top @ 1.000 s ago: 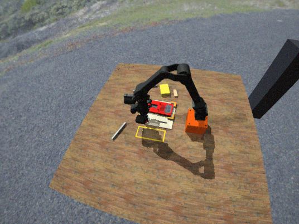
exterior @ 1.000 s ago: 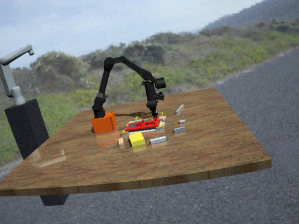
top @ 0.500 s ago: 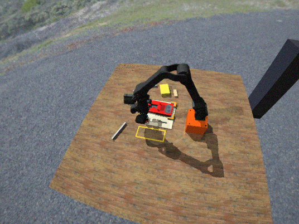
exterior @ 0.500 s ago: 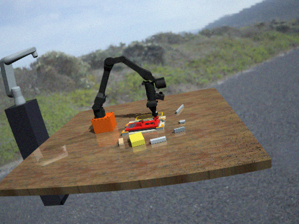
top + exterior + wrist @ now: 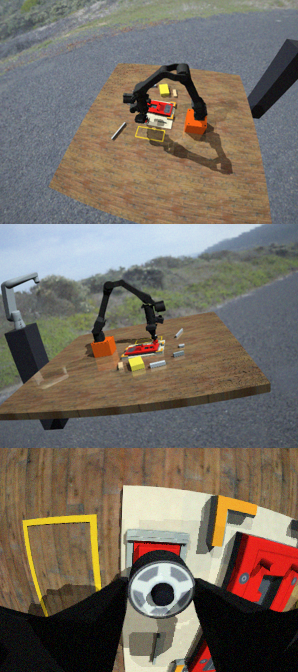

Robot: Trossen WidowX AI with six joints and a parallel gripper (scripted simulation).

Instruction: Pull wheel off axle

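A slender matte-black arm (image 5: 167, 73) of rounded links is seen, mounted on an orange block base (image 5: 195, 123), ending in broad black fingers.

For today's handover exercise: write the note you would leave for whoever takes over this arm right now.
Gripper: shut on the wheel, fingers on either side of it.
Wheel: over the cream plate, beside the red part; whether it is off the axle cannot be told.
Marked area: yellow outline on the table, nothing in it.
Done: grasp.
Left: lift the wheel free, set it inside the outline, open, back away.
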